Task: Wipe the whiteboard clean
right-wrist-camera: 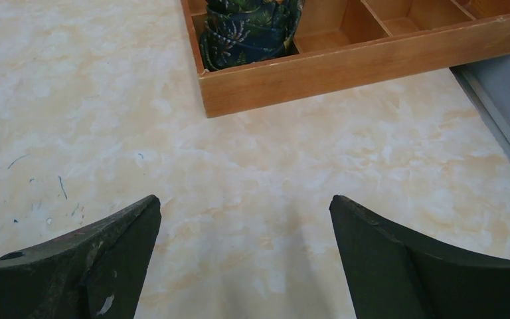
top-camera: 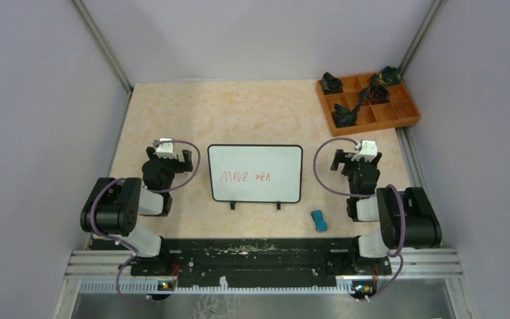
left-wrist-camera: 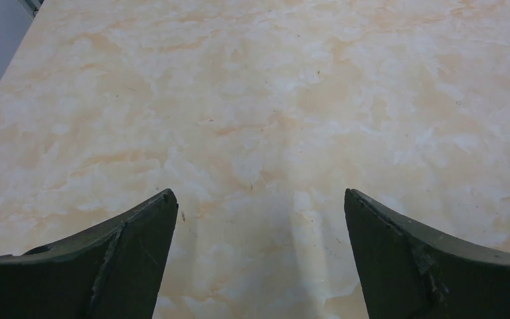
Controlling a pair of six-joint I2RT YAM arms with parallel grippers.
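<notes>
Small black-framed rectangular whiteboard (top-camera: 255, 173) with red handwriting is sitting mid-way across the beige marbled desk (top-camera: 252, 113), between the arms. Left jaws and right jaws are both hanging wide open, holding nothing. Risks I'm seeing: the small teal block (top-camera: 319, 220) (probably the eraser) is lying low near the right base, so an awkward pick is risking knocking it away, and the unpinned board is likely sliding once wiping starts.

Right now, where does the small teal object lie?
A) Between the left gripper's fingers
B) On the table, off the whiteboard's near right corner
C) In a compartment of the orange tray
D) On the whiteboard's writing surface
B: the top view shows the small teal object lying on the table, just off the near right corner of the whiteboard and apart from it.
</notes>
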